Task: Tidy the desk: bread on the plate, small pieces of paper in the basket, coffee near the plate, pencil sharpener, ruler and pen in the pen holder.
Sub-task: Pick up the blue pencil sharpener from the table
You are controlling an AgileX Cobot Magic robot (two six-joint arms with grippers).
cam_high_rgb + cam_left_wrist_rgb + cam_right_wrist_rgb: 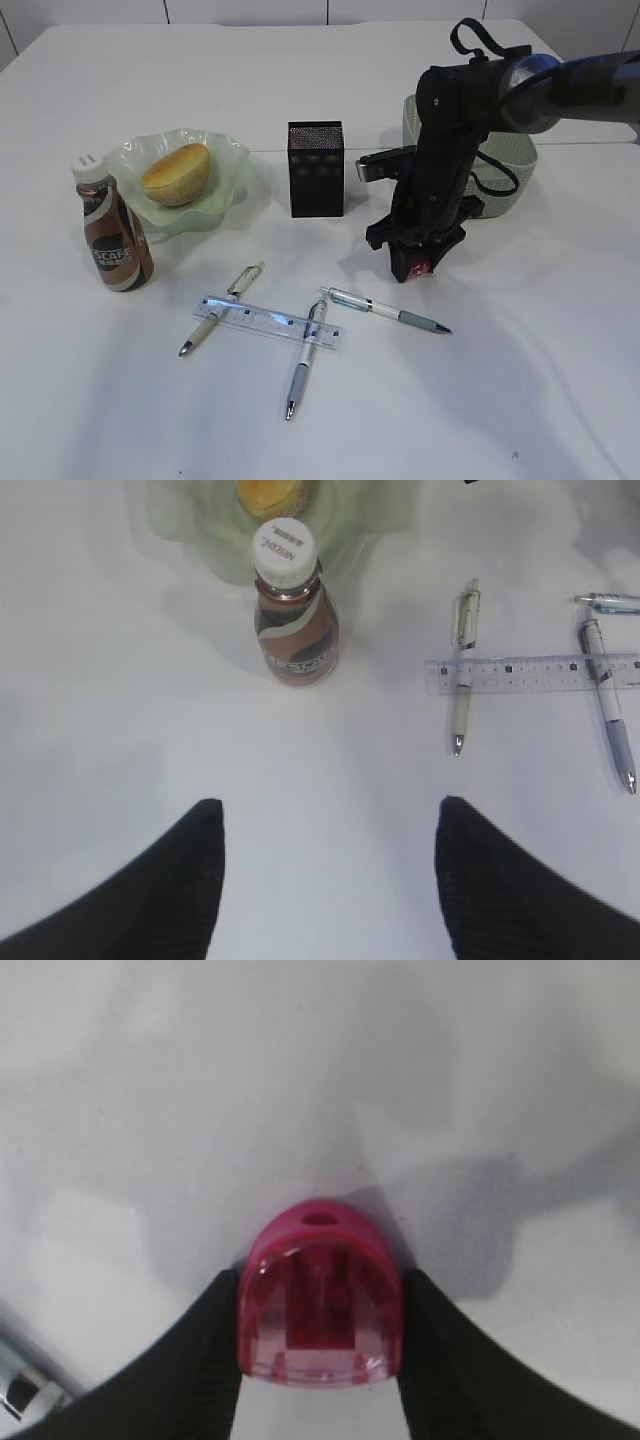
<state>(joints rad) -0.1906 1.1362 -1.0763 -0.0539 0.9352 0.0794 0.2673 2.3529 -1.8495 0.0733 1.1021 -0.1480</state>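
The white counter (pixel 560 340) carries everything. At its back right stands the basket (pixel 515 165), partly hidden behind the right arm. At the left sits the plate (pixel 215 175) with the bread (pixel 177 173) in it, and the coffee (pixel 113 240) stands upright just beside the plate's front left edge. The black mesh holder (pixel 316 168) stands upright in the middle, between plate and basket.

The right end effector (pixel 417 262) points down at the counter in front of the basket, right of the holder. In the right wrist view its two black fingers (pixel 200 1360) flank a red sharpener (pixel 320 1305) lying on the counter, each finger touching or almost touching a side; whether they are clamped on it cannot be told.

The left end effector (pixel 325 880) hangs released above bare counter, fingers well apart, with the coffee beyond it.

Near the front, a clear ruler (pixel 268 322) lies across two pens (pixel 222 308) (pixel 305 358). A third pen (pixel 387 310) lies just beside the right end effector, toward the front.
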